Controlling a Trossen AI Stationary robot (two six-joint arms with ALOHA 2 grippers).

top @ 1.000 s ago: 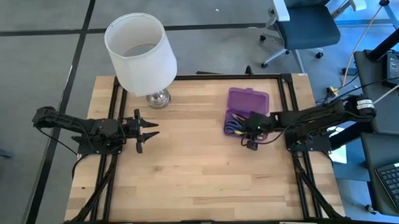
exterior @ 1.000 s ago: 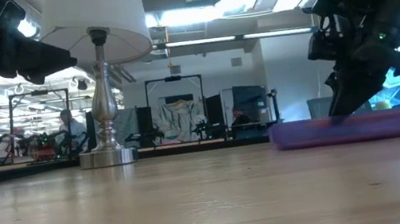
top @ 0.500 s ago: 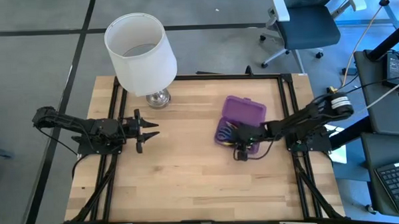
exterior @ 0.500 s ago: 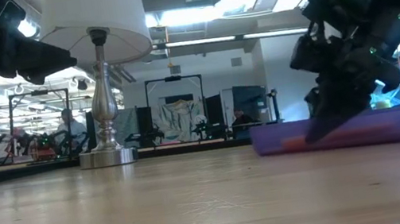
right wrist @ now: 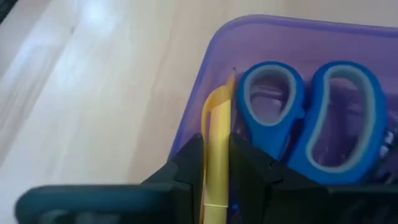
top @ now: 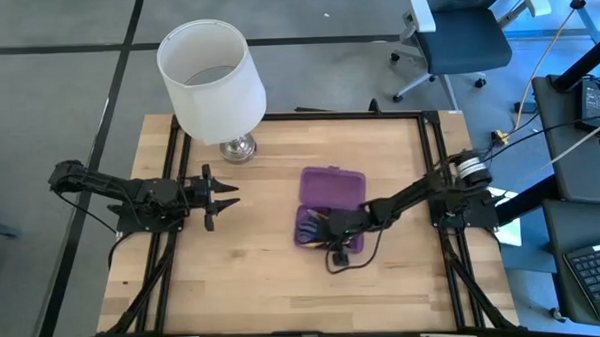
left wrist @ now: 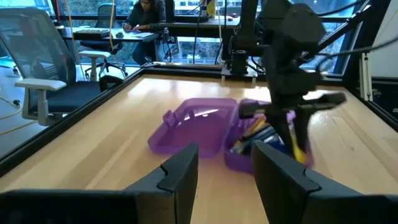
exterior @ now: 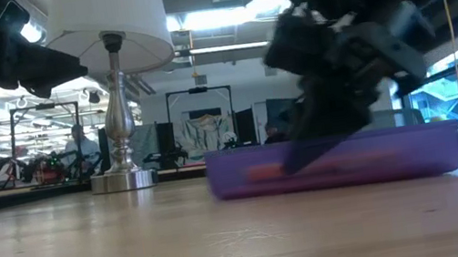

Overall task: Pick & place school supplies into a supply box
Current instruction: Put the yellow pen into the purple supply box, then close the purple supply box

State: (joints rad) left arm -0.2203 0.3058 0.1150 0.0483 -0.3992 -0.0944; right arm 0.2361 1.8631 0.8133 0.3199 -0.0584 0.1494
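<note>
Overhead, table-level and wrist views of a two-arm bench. The right arm (top: 421, 189) is stretched nearly flat across the wooden table (top: 254, 280) from its base at the right edge, reaching toward the table's middle. Its right gripper (top: 334, 227) sits over the near end of the supply box (top: 331, 187), a translucent purple case lying open with its lid folded out flat behind the tray. In the right wrist view the two dark fingers (right wrist: 249, 171) are clamped on a yellow pencil (right wrist: 217, 143), which runs forward between them with its tip at the box wall. Just beyond the fingertips, inside the tray, lie the blue-handled scissors (right wrist: 311, 118), handle loops away from the fingers. At table level the gripper is tilted downward, fingertips dipping below the tray rim; an orange pencil (exterior: 264, 175) shows through the purple wall beside them.

The left arm (top: 111, 190) waits raised over the left side of the table, well apart from the box, left gripper (top: 226, 195) pointing toward it with fingers (left wrist: 180, 174) apart and nothing between them. A lamp (top: 212, 77) with a white shade stands at the far edge.
</note>
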